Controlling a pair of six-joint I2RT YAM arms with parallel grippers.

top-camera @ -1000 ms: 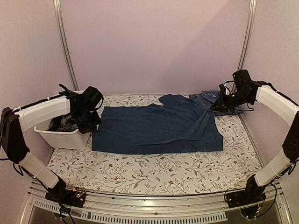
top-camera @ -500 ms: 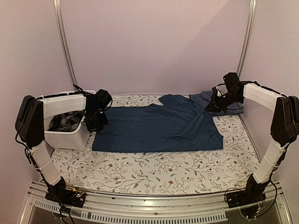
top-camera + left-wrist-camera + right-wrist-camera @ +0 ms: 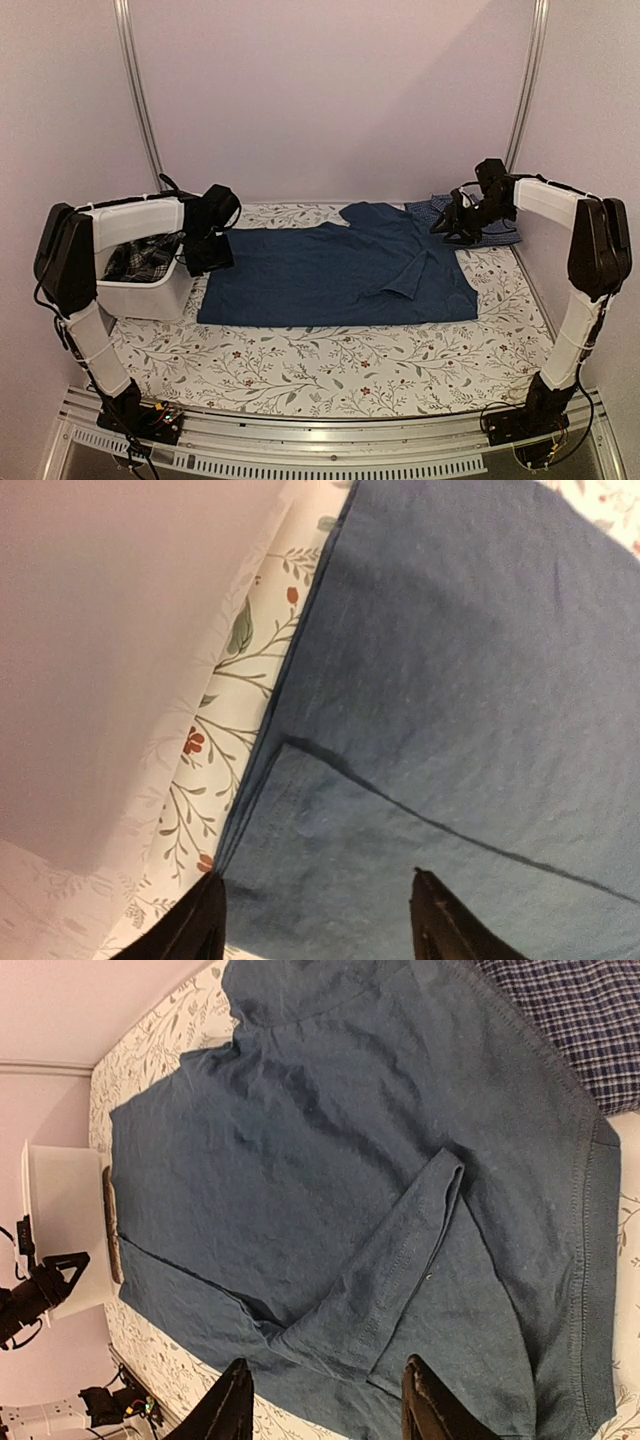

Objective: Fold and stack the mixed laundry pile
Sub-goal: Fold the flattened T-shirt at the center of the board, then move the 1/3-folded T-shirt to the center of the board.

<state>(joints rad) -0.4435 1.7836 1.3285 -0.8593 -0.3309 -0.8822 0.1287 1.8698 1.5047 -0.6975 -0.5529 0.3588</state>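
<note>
The dark blue T-shirt [image 3: 330, 275] lies spread flat on the floral tablecloth, with one sleeve [image 3: 420, 1245] folded in over its body. My left gripper [image 3: 208, 262] hangs open just above the shirt's left edge [image 3: 300, 780], with nothing between its fingers [image 3: 205, 925]. At the shirt's back right corner my right gripper [image 3: 448, 228] is open and empty as well, looking down on the T-shirt [image 3: 320, 1150]. Behind it lies the blue-and-white checked shirt [image 3: 480, 215] [image 3: 575, 1020]. A black-and-white plaid piece [image 3: 140, 260] sits in the tub.
A white plastic tub [image 3: 145, 295] stands at the left edge of the table, right beside my left arm; it also shows far off in the right wrist view [image 3: 60, 1210]. The floral tablecloth [image 3: 330, 365] covers the table. Walls close in at the back and on both sides.
Both grippers have opened and let go of the T-shirt. The lifted right part has dropped, leaving the sleeve folded flat. Both arms have drawn in towards the back.
</note>
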